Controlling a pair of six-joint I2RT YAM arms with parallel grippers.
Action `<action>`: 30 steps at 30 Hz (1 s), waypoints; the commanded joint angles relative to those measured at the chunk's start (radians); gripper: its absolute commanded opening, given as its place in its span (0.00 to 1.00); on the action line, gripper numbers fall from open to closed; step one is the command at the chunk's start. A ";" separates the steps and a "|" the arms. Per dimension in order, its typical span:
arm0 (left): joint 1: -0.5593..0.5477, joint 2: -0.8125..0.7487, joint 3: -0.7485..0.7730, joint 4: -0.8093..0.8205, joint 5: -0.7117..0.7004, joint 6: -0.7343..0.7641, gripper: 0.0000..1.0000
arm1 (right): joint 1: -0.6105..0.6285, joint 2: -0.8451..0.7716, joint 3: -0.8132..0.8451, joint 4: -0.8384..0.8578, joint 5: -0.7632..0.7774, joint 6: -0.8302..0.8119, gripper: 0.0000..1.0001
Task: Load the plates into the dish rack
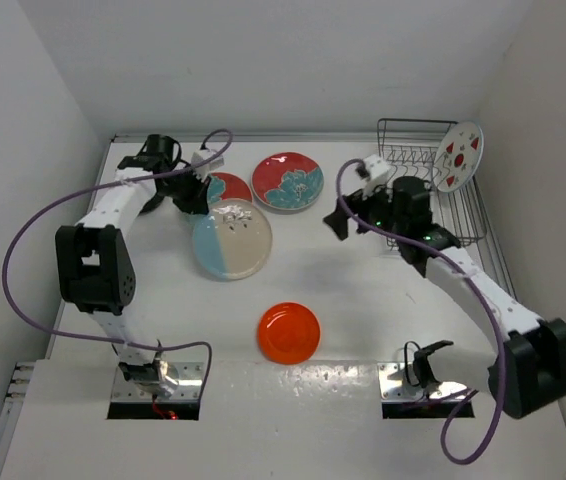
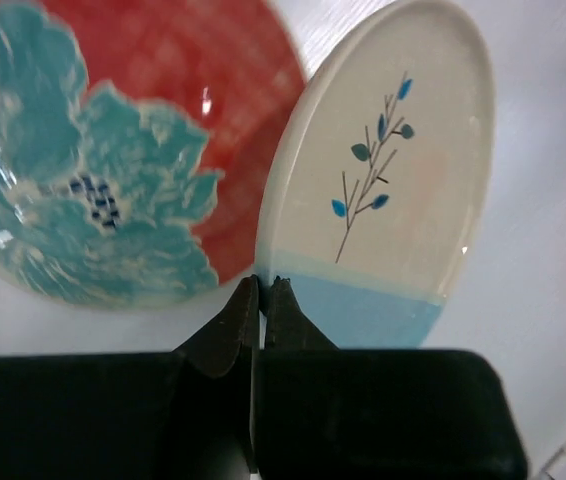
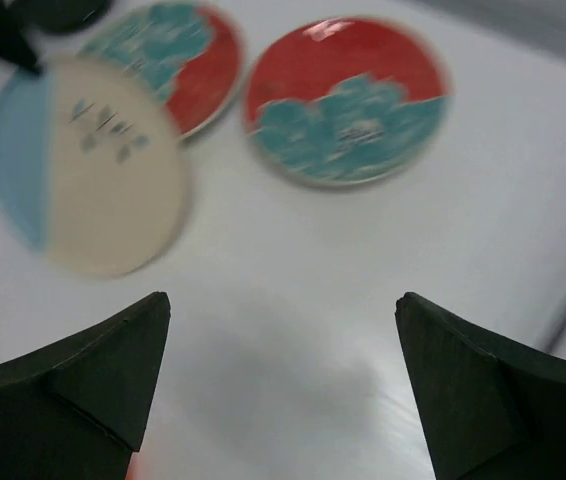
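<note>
The white table point(image 1: 363, 300) holds an orange plate point(image 1: 288, 332). Behind it lie a flower plate point(image 1: 288, 182), another flower plate point(image 1: 229, 186) and, to the back right, a rack point(image 1: 468, 215).

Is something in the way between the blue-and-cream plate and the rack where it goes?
Yes. The right arm and its open right gripper sit right between the cream-and-blue plate, pinched by the left gripper, and the dish rack. A floral plate lies flat beside that path.

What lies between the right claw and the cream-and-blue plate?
Only bare table: the right wrist view shows it from the open right claw up to the cream-and-blue plate.
</note>
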 commanded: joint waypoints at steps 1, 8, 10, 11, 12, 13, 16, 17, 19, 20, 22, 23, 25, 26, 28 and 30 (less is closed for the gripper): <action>-0.062 -0.087 0.024 -0.029 0.087 0.057 0.00 | 0.112 0.118 -0.036 0.078 -0.171 0.072 0.93; -0.127 -0.130 -0.056 -0.006 0.074 0.130 0.00 | 0.228 0.499 0.114 0.249 -0.184 0.146 0.93; -0.155 -0.130 -0.068 0.003 0.061 0.131 0.00 | 0.222 0.582 0.174 0.253 -0.223 0.154 0.93; -0.155 -0.139 -0.068 0.014 0.061 0.131 0.00 | 0.219 0.634 0.192 0.257 -0.255 0.169 0.93; -0.167 -0.139 -0.068 0.014 0.061 0.140 0.00 | 0.208 0.680 0.221 0.268 -0.298 0.187 0.93; -0.167 -0.139 -0.068 0.014 0.061 0.140 0.00 | 0.207 0.699 0.237 0.283 -0.318 0.203 0.93; -0.178 -0.148 -0.068 0.023 0.051 0.140 0.00 | 0.205 0.785 0.257 0.372 -0.423 0.253 0.93; -0.178 -0.148 -0.068 0.023 0.051 0.140 0.00 | 0.211 0.800 0.261 0.427 -0.448 0.269 0.93; -0.178 -0.148 -0.068 0.023 0.051 0.140 0.00 | 0.224 0.866 0.269 0.477 -0.558 0.344 0.91; -0.178 -0.148 -0.059 0.023 0.051 0.140 0.00 | 0.228 0.883 0.262 0.519 -0.583 0.382 0.90; -0.187 -0.148 -0.059 0.032 0.051 0.131 0.00 | 0.251 0.894 0.214 0.590 -0.588 0.418 0.83; -0.187 -0.148 -0.048 0.032 0.051 0.121 0.00 | 0.254 0.896 0.206 0.618 -0.586 0.419 0.78; -0.187 -0.139 -0.039 0.042 0.051 0.121 0.00 | 0.267 0.891 0.205 0.624 -0.592 0.430 0.59; -0.187 -0.139 -0.030 0.042 0.051 0.111 0.00 | 0.268 0.889 0.206 0.629 -0.594 0.436 0.53; -0.187 -0.139 -0.018 0.052 0.039 0.111 0.00 | 0.267 0.856 0.202 0.636 -0.576 0.435 0.31; -0.187 -0.130 0.016 0.052 0.013 0.101 0.00 | 0.251 0.807 0.176 0.659 -0.509 0.439 0.00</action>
